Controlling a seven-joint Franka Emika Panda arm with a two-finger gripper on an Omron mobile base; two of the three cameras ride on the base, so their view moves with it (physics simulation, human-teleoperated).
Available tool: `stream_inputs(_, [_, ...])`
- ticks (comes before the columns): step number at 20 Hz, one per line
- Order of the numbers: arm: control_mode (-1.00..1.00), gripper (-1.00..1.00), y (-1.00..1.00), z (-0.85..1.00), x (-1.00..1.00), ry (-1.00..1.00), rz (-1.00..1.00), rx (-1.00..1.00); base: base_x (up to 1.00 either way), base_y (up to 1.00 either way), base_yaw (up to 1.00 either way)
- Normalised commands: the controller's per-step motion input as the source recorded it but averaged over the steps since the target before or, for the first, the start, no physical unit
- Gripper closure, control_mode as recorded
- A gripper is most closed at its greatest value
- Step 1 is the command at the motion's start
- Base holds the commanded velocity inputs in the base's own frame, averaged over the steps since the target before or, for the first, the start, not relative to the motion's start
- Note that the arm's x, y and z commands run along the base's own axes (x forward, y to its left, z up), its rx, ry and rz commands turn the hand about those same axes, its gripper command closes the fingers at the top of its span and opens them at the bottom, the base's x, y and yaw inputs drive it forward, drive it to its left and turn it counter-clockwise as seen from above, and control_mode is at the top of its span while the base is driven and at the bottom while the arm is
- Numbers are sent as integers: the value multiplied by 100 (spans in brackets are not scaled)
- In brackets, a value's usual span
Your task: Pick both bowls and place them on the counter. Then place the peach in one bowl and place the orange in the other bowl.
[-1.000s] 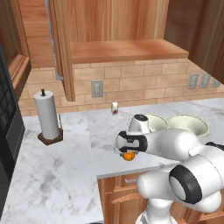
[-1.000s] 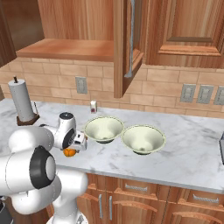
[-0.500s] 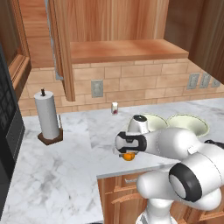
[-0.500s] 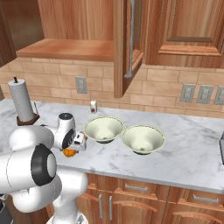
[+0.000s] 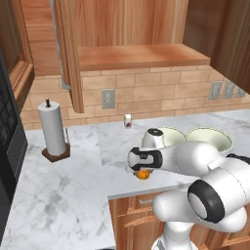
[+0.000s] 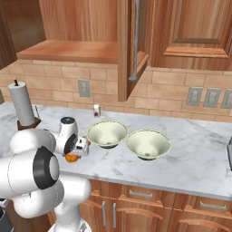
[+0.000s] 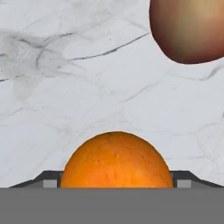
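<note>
Left of gripper: open counter (image 5: 73,195) as far as the paper towel holder (image 5: 52,131) by the wall.
Right of gripper: two bowls (image 6: 107,133) (image 6: 148,143) side by side, touching, blocking a low sideways pass.
Under gripper: orange (image 7: 116,161) between the finger tips; peach (image 7: 188,28) near it on bare marble.
Overhead: wooden shelf (image 5: 141,56) well above counter.
Back wall: small bottle (image 5: 128,121).

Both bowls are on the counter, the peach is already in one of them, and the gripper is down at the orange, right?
Not quite. The peach lies on the marble counter beyond the orange, as the hand view shows. Both bowls sit empty; the gripper is at the orange.
</note>
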Motion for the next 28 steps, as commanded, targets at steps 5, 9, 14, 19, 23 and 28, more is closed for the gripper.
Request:
stream_inputs(5, [-100,100,0,45,-7,-1,0,0,0,0,0])
stream_inputs(9, [-100,100,0,66,-5,-1,1,0,0,0,0])
stream_inputs(14, [-100,100,0,65,-7,-17,0,0,0,0,0])
stream_inputs(19, [-100,100,-4,54,-9,-18,0,0,0,0,0])
stream_inputs(23, [-100,100,-23,50,-1,-6,0,0,0,0,0])
stream_inputs(28, [-100,100,-30,46,1,-10,0,0,0,0,0])
